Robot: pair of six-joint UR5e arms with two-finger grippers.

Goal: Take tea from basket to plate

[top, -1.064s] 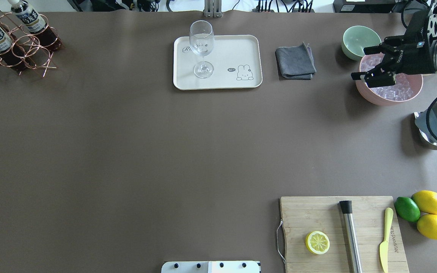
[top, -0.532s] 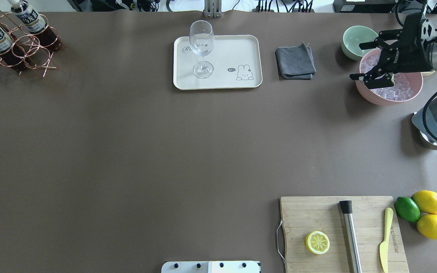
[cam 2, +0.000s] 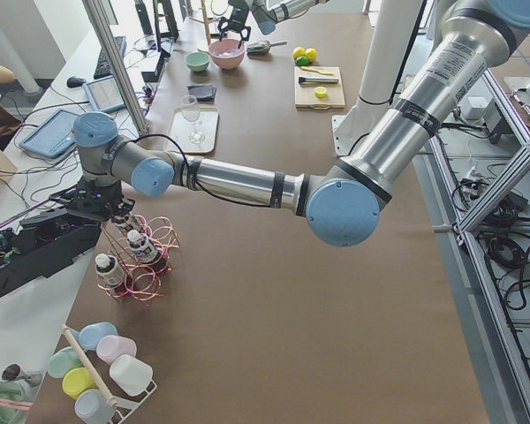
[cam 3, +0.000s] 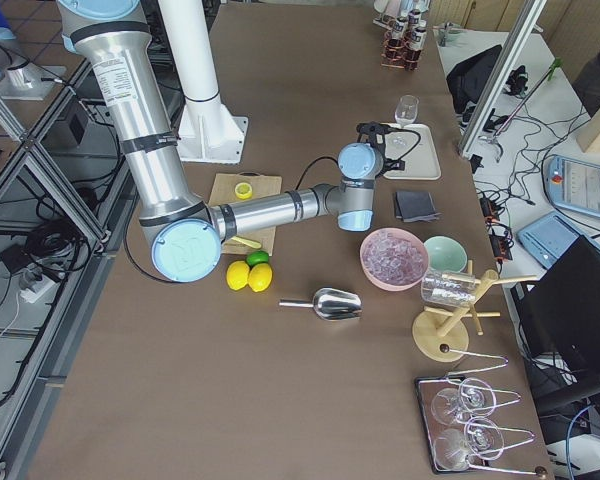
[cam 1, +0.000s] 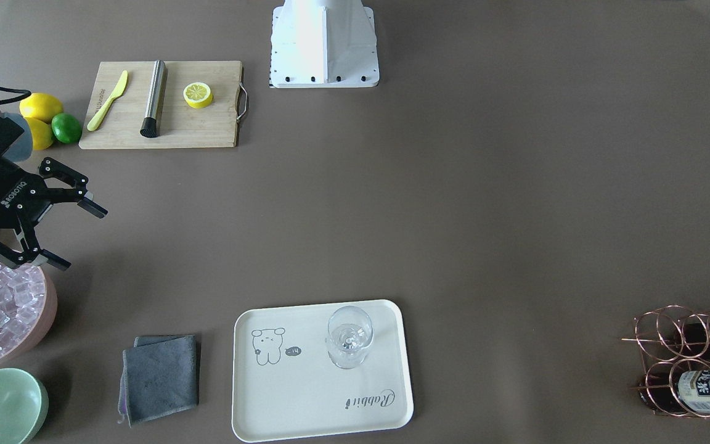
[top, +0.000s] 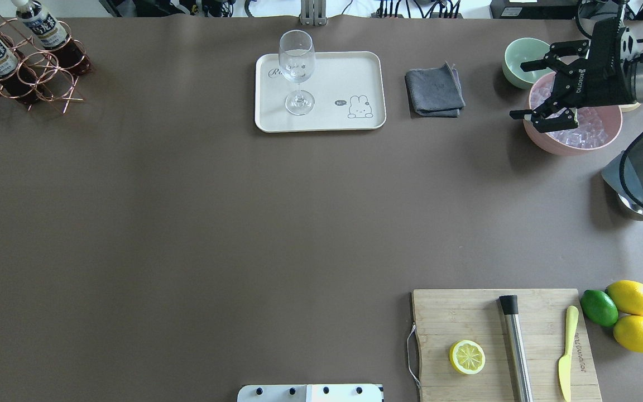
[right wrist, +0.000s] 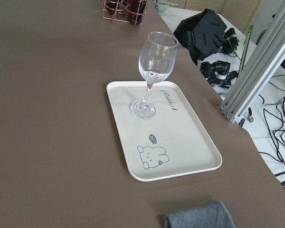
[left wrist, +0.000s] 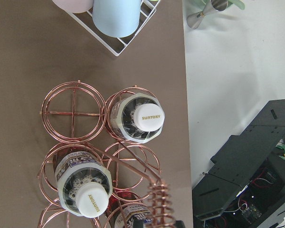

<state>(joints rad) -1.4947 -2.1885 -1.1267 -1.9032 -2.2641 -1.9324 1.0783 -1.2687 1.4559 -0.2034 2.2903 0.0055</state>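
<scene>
Because the tea (left wrist: 135, 118) stands cap-up in a ring cell of the basket (left wrist: 73, 112), your left gripper (cam 2: 95, 205) hangs right above it, placed for a top-down grasp; you cannot tell how its jaws stand. The right gripper (top: 519, 91) sits over the ice bowl (top: 570, 149), jaws apart, well clear. The glass (top: 297, 61) leaves the plate (top: 349, 72) bare near the bear.

The near, large left arm (cam 2: 247, 181) stretches across the brown table (cam 2: 336, 309) toward its left edge. The left gripper (cam 2: 106, 210) hangs just above the basket (cam 2: 150, 269), and its jaws cannot be judged. Tea bottles (cam 2: 142, 248) stand upright in the rings. Farther along, the plate (cam 2: 208, 124) carries a wine glass (cam 2: 191, 110). Pastel cups (cam 2: 97, 362) sit nearest, at the left.
</scene>
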